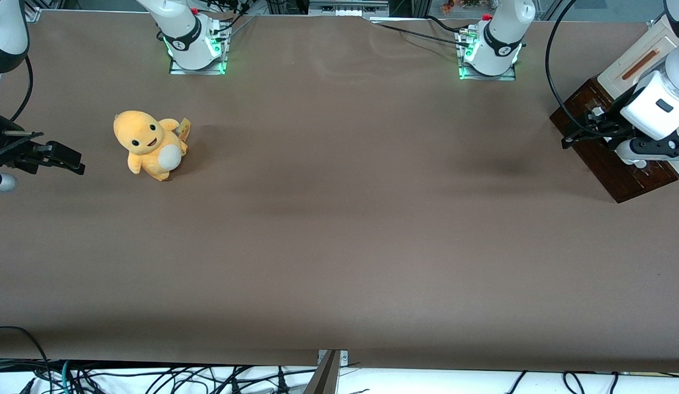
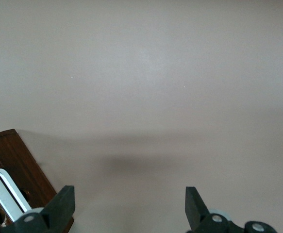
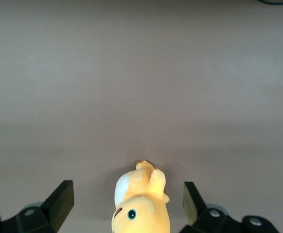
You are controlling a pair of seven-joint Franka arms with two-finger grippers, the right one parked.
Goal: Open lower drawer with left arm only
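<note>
The lower drawer (image 1: 610, 164) is a dark brown wooden front on a cream cabinet at the working arm's end of the table. The big white left arm (image 1: 654, 104) reaches over it. Its black gripper (image 1: 576, 137) hangs just above the drawer front's edge that faces the table's middle. In the left wrist view the gripper (image 2: 126, 208) is open wide and holds nothing, with bare table between its fingertips (image 2: 59, 206). The drawer's brown front (image 2: 17, 162) and white bar handle (image 2: 3, 191) lie beside one fingertip. None of the drawer's pale inside shows.
The cabinet's cream panel with a thin orange-brown handle (image 1: 638, 63) sits above the drawer, farther from the front camera. A yellow plush toy (image 1: 150, 143) stands toward the parked arm's end, also in the right wrist view (image 3: 141, 206). Two green-lit arm bases (image 1: 490, 49) stand at the table's back edge.
</note>
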